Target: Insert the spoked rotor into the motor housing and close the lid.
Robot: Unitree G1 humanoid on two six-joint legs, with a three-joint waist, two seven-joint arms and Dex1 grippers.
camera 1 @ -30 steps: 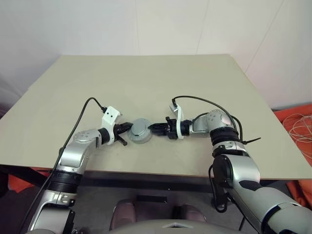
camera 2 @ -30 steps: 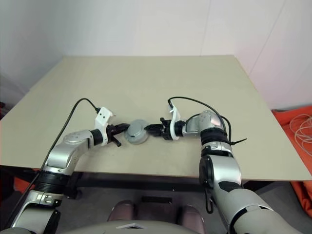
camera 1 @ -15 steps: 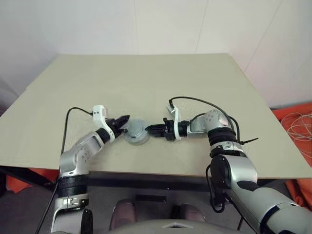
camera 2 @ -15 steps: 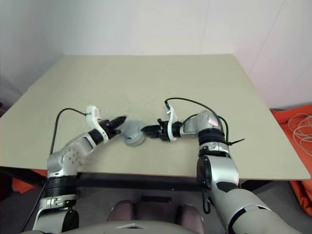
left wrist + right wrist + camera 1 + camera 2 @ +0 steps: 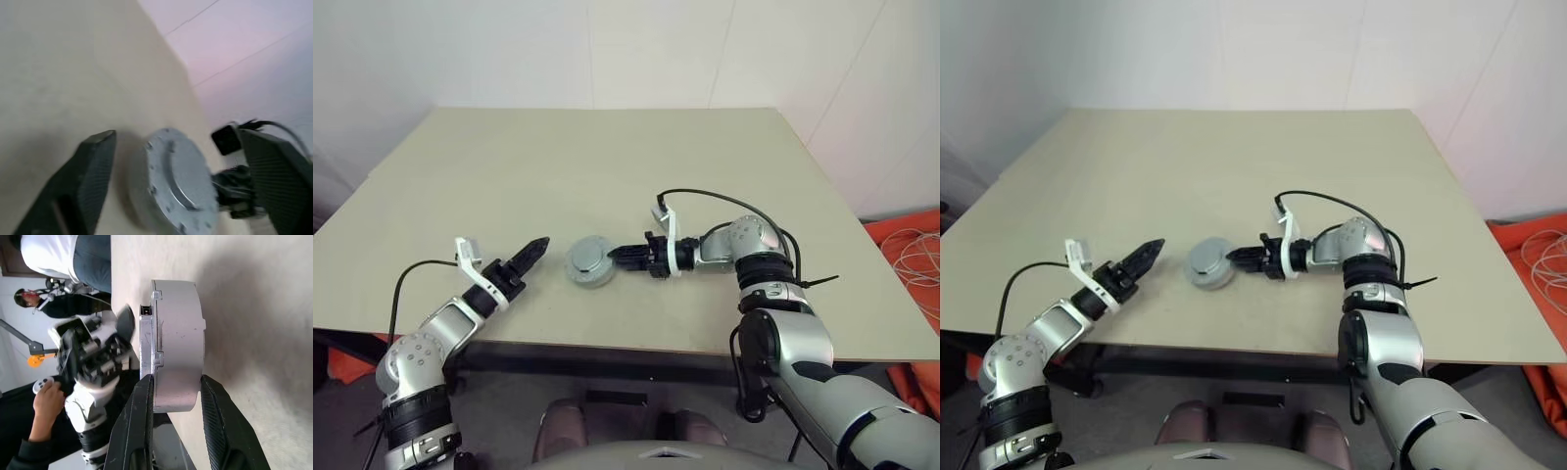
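Held in the air above the front part of the beige table (image 5: pixel 705 176) is the closed motor housing (image 5: pixel 590 262), its lid (image 5: pixel 182 171) seated on top; the right gripper (image 5: pixel 619 258) grips its side, one finger (image 5: pixel 139 431) over the lid's edge, the other against the body; the left gripper (image 5: pixel 534 249) hovers just beside it, apart, fingers (image 5: pixel 83 181) spread wide and holding nothing.

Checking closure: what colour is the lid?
Plain silver-grey metal lid, ringed with small screws; left wrist view shows it best.
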